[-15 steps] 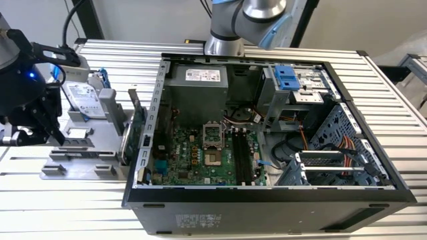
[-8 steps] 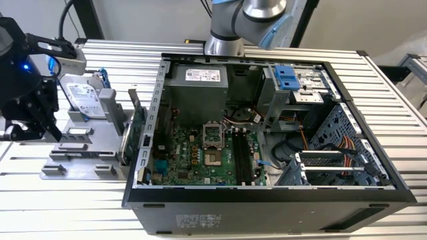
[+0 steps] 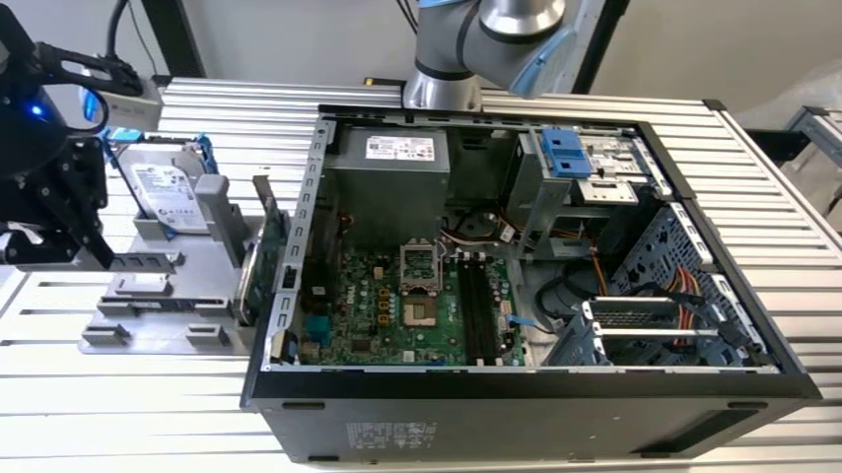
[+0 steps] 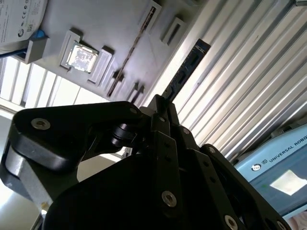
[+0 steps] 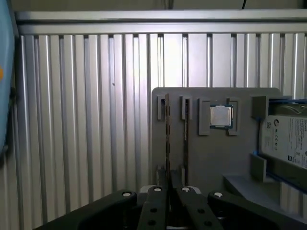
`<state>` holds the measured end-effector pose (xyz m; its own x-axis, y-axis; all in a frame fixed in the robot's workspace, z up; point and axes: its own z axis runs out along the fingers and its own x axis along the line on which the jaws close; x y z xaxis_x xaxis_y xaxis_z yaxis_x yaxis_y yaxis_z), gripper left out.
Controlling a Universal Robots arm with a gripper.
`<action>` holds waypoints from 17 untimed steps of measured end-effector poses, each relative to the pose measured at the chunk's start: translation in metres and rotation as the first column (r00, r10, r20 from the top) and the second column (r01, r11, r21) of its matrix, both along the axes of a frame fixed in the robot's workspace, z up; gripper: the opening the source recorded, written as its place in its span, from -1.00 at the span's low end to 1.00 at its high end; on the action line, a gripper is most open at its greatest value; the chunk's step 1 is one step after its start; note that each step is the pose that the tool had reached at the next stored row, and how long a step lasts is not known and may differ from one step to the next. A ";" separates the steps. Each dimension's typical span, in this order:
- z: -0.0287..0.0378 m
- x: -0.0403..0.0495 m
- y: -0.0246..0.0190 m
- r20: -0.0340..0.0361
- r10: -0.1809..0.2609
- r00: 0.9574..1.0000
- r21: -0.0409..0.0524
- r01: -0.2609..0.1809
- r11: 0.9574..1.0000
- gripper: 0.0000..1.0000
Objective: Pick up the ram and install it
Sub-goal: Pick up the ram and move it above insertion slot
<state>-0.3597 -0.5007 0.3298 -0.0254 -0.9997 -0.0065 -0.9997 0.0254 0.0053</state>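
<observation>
gripper (image 4: 163, 103): clamped tight on the middle of the ram (image 4: 186, 67)
ram: sticks straight out from the gripper, over by the grey tray (image 5: 211, 163)
tray: sits on the ribbed worktop (image 5: 86, 120), hard drive (image 3: 169, 192) parked in it
PC case (image 3: 526, 384): lid off, well apart from the ram

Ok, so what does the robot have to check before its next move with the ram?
1. Ram held: ok. The gripper is shut on the middle of the ram.
2. Ram straight in the grip: cannot tell.
3. Ram clear of the gray tray: cannot tell. In the second wrist view it shows against the ribbed table beside the tray.
4. Computer case open: ok. The motherboard is in plain sight.
5. Long black slots free: ok, they look empty. Whether their end clips are open: cannot tell.
6. Orange cables away from the slots: ok.
</observation>
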 end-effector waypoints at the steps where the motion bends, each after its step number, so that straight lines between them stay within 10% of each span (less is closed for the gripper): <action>1: 0.0018 0.0000 0.0001 0.000 0.000 1.000 0.000 0.000 1.000 -1.00; 17: 0.0381 -0.0006 0.0014 0.000 0.000 1.000 -0.008 0.000 1.000 -1.00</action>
